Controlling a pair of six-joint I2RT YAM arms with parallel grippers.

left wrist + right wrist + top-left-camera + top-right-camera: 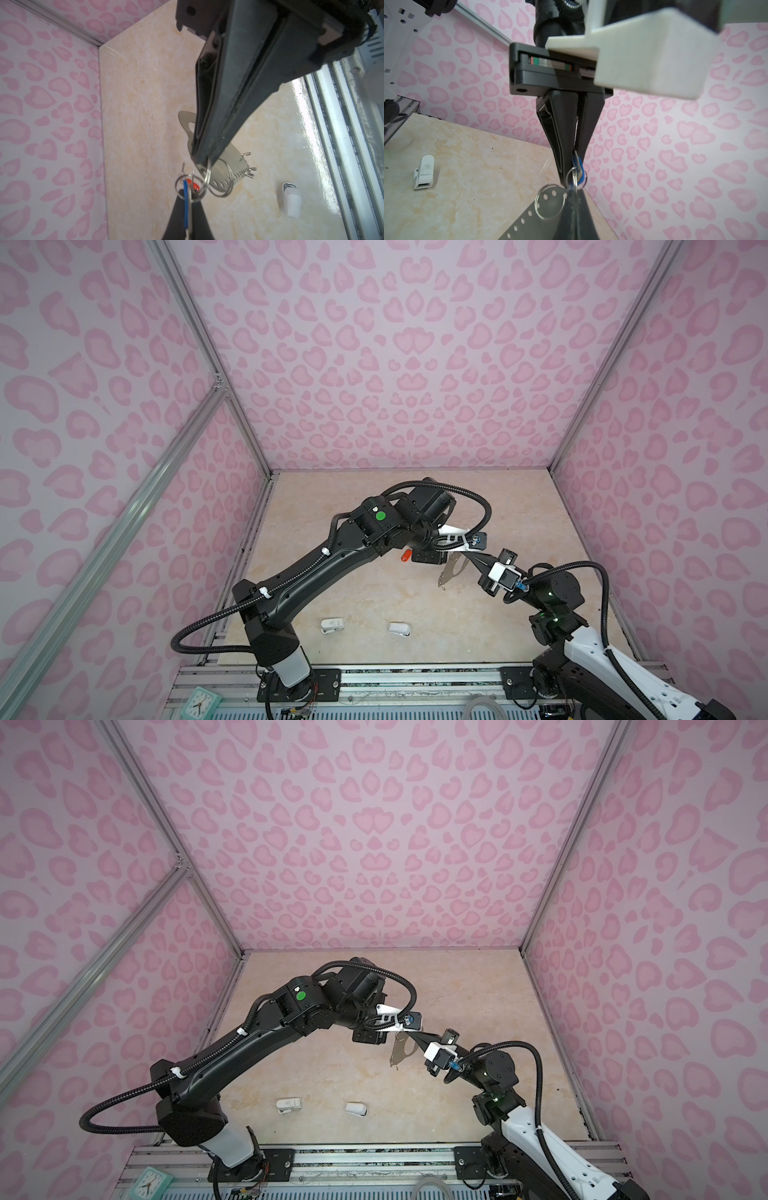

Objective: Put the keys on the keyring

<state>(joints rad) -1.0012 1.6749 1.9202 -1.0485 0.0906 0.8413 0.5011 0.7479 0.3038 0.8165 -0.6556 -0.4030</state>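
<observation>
Left to right. Two small white plastic objects, one [332, 624] left of the other [400, 628], lie on the beige marble-look tabletop [374, 593] near the front edge. Not part of the task, well apart from the action.

The small silver key with the oblong red plastic tag [406, 556] sits just left of the left gripper. In the left wrist view it shows through a cluster of wire rings. Can't tell if it is threaded on one or lying on the table behind.

The right gripper reaches to the middle, jaws clenched on the edge of the flat grey metal D-shaped keyring [234, 162], which it holds tilted up. A large loose wire ring [222, 180] hangs at that edge.

The left gripper is clamped on the small silver key with the blue tag [578, 164], tip to tip with the right gripper, right at the rings.

Progress, my read: mid-threading. The blue key is at the ring but not clearly on it, and the red key's status is unclear. Left to do: seat the blue key, release it, confirm or do the red one.
</observation>
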